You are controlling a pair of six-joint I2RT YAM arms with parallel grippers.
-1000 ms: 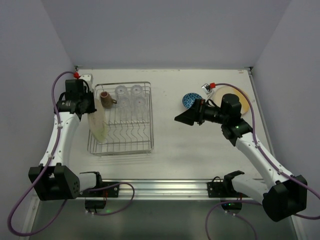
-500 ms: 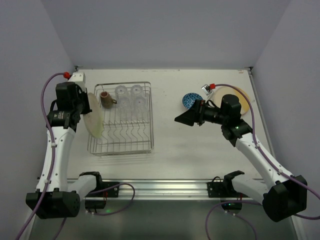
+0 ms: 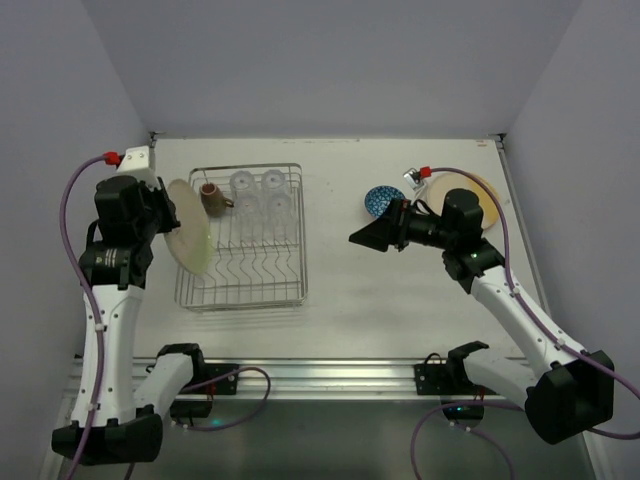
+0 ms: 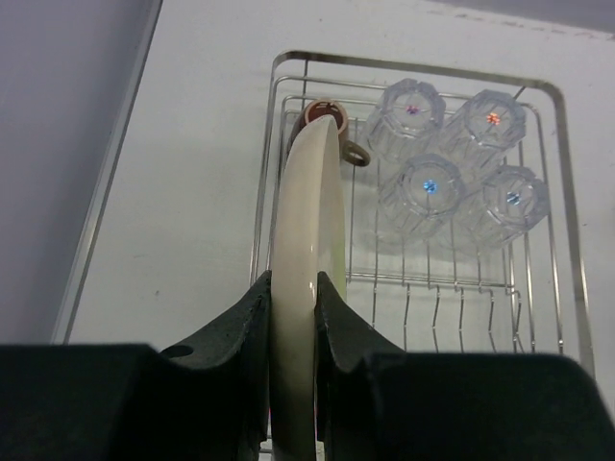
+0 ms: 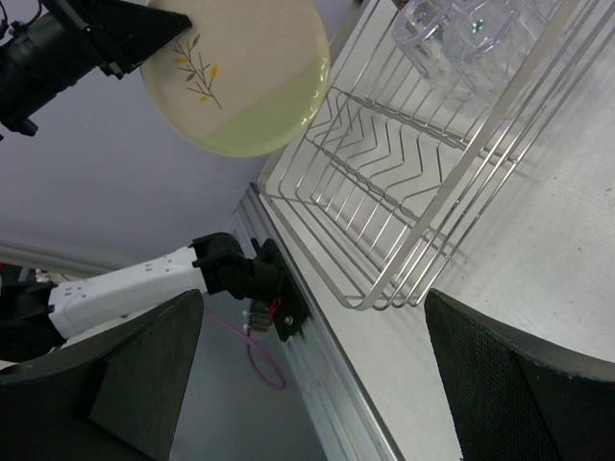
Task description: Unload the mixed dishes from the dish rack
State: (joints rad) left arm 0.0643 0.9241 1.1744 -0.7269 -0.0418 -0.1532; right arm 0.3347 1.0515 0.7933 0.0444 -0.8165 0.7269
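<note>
**Change over the last second.** The left gripper (image 3: 160, 207) has lifted and swung toward 9 o'clock. It carries a cream plate (image 3: 191, 241) up from the left-hand slots of the dish rack (image 3: 242, 301). The plate now hangs tilted over the rack's 9 o'clock rim, apparently clear of the prongs. In the left wrist view the fingers (image 4: 252, 312) pinch its rim from both sides. The right wrist view shows a leaf sprig painted on the plate's face. The right gripper (image 3: 358, 238) has not moved. Its fingers are spread wide on nothing, and it hovers above the table centre, pointing toward 9 o'clock.

**Meaning for the task.** One more dish is out of the rack and awaits set-down. A second cream plate (image 3: 487, 207) and a blue-patterned bowl (image 3: 382, 200) already sit on the table at about 2 o'clock. Four clear glasses (image 3: 258, 195), seemingly upside down, and a brown mug (image 3: 211, 197) remain at the rack's 12 o'clock end. By this count, unloading is probably less than half done.

**Surface and room.** The table (image 3: 370, 300) is a pale, matt, off-white slab with a metal rail along its 6 o'clock edge. Plain lavender-grey walls close it in at 9, 12 and 3 o'clock.
</note>
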